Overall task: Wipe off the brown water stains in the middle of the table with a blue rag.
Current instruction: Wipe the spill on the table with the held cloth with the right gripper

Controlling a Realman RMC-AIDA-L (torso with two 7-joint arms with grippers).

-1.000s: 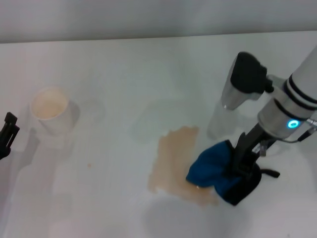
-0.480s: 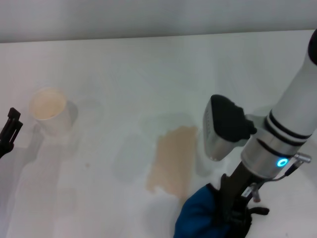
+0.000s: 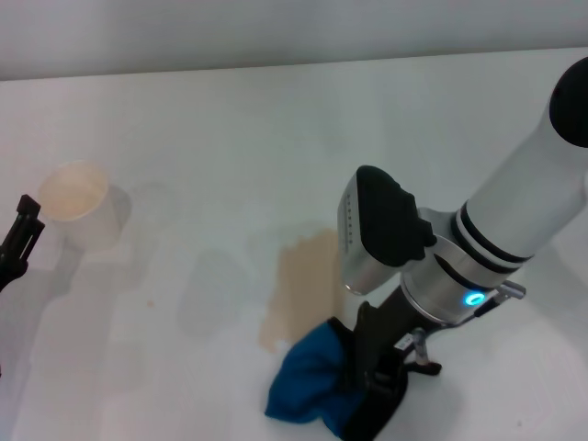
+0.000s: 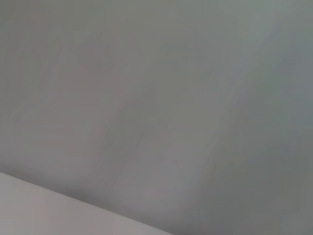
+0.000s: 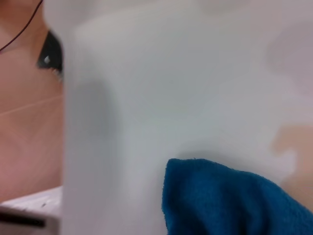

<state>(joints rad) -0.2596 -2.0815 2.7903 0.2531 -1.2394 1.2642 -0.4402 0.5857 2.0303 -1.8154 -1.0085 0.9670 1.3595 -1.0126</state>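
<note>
The brown water stains (image 3: pixel 299 283) form one tan blotch in the middle of the white table (image 3: pixel 184 138). The blue rag (image 3: pixel 310 386) lies bunched on the table at the blotch's near end, toward the front edge. My right gripper (image 3: pixel 372 393) is shut on the rag's right side and presses it down. In the right wrist view the blue rag (image 5: pixel 230 203) fills the lower part, with a patch of the stain (image 5: pixel 289 143) beside it. My left gripper (image 3: pixel 20 237) is parked at the far left edge.
A white paper cup (image 3: pixel 79 208) stands upright at the left of the table, close to the left gripper. Faint grey shadows (image 3: pixel 209 287) lie left of the stain. The right wrist view shows the table's edge (image 5: pixel 66 147).
My right gripper has dragged the rag toward the front edge and to the left, over the stain's near part. That part of the blotch is gone.
</note>
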